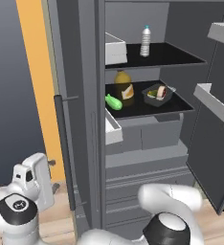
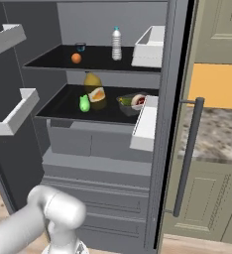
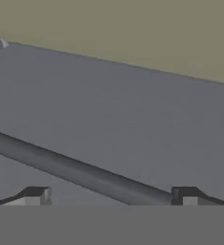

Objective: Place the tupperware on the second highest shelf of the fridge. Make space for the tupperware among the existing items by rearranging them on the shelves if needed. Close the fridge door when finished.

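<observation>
the fridge (image 1: 147, 158) stands open with both doors swung out. the tupperware (image 1: 157, 94) sits on the second highest shelf (image 1: 147, 109), toward its right side, holding a red meat slice and something green. on the same shelf are a green vegetable (image 1: 113, 101) near the front edge and a yellow-orange item (image 1: 124, 85) behind it, too blurred to name. the upper shelf (image 2: 88, 59) carries a clear bottle (image 1: 145, 41) and a small orange piece (image 2: 76, 58). in the right base view a door bin (image 2: 145, 124) cuts off part of the tupperware. in the hand view the gripper (image 3: 111, 196) has its fingertips (image 3: 35, 195) spread wide, holding nothing, facing a dark bar handle (image 3: 75, 172) on a grey panel.
</observation>
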### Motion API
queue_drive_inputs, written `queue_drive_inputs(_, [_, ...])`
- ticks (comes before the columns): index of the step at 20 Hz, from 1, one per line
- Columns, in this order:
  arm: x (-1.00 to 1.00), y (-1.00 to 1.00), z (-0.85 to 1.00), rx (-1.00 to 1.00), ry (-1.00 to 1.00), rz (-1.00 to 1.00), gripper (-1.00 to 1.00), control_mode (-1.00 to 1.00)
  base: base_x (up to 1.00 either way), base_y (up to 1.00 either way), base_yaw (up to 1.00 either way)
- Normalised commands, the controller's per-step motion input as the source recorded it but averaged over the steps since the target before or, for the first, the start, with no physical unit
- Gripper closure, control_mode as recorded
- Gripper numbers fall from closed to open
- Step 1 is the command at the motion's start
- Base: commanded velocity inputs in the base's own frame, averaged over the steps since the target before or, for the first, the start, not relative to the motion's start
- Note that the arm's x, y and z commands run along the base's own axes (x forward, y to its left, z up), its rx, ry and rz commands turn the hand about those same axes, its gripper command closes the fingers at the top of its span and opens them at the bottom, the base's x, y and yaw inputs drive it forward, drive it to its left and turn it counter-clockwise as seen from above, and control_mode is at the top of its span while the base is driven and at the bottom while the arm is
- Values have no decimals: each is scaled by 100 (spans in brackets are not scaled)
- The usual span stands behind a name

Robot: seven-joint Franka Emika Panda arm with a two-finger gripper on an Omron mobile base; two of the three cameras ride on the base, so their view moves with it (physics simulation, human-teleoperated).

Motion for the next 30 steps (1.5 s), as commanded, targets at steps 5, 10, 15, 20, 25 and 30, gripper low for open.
queue_drive_inputs(5, [38,9,-28,-9,0,-13,-100,-100,0,0,0])
queue_drive_inputs(10, [32,-11,-10,0,0,-5,-100,-100,0,0,0])
queue_drive_inputs(15, [44,-46,-24,0,12,0,-100,-100,0,0,0])
queue_drive_inputs(20, [13,-75,-14,0,9,-1,-100,-100,0,0,0])
queue_drive_inputs(25, [0,-99,-1,0,0,-6,-100,-100,0,0,0])
queue_drive_inputs(30, [10,-92,0,0,0,-4,-100,-100,0,0,0])
